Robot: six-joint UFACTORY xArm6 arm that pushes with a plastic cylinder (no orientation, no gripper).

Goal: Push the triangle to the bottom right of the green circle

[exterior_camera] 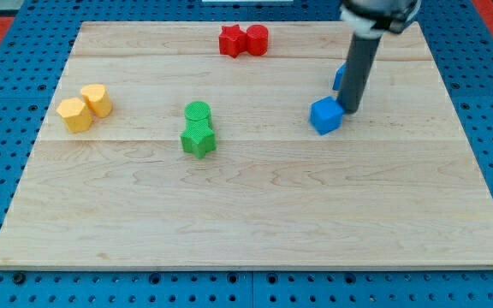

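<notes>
The green circle (198, 111) lies left of the board's middle, touching a green star (198, 140) just below it. A blue block (325, 115) lies at the right of the middle; it looks angular, but I cannot tell whether it is the triangle. My tip (349, 111) rests on the board against this block's right side. A second blue block (339, 77) shows just above it, mostly hidden behind the rod, so its shape cannot be made out.
A red star (232, 41) and a rounded red block (257, 38) touch each other at the view's top. Two yellow blocks (75, 115) (98, 99) sit together at the left. The wooden board (255, 231) ends in blue pegboard on all sides.
</notes>
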